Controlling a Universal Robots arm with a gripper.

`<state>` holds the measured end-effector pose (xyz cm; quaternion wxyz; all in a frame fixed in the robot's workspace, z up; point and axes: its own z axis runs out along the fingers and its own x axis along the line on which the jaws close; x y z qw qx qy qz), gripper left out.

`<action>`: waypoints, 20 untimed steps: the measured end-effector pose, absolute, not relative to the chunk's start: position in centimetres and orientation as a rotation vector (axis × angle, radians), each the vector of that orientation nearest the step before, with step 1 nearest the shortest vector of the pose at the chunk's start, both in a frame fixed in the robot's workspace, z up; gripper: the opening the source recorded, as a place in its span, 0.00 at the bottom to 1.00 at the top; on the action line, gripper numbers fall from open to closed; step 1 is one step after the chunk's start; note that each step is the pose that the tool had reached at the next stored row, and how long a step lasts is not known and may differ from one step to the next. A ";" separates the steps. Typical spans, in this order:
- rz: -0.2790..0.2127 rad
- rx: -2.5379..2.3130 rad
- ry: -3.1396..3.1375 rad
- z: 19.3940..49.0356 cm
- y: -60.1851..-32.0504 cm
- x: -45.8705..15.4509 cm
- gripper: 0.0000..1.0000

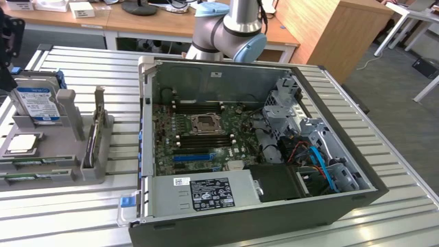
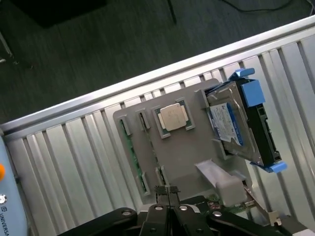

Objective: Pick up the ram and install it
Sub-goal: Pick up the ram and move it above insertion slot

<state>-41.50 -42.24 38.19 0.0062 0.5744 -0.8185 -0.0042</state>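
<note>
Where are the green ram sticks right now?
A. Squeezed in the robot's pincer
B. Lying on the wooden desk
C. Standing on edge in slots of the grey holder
C: the ram sticks stand on edge in slots of the grey holder, and the pincer above it is shut with nothing in it.

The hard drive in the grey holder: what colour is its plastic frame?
Blue. The frame around the hard drive shows best in the wrist view.
</note>
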 end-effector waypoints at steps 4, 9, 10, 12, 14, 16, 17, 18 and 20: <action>-0.005 1.885 -2.492 38.2 -42.2 -41.5 0.11; 0.006 1.988 -2.403 38.1 -42.2 -41.5 0.11; 0.009 2.008 -2.385 38.1 -42.2 -41.5 0.11; 0.013 2.027 -2.366 38.1 -42.2 -41.5 0.11; 0.013 2.028 -2.365 38.1 -42.2 -41.5 0.11; 0.013 2.028 -2.365 38.1 -42.2 -41.5 0.11; 0.013 2.028 -2.365 38.1 -42.2 -41.5 0.11; 0.013 2.029 -2.364 38.1 -42.2 -41.5 0.11; 0.013 2.051 -2.345 38.1 -42.2 -41.5 0.11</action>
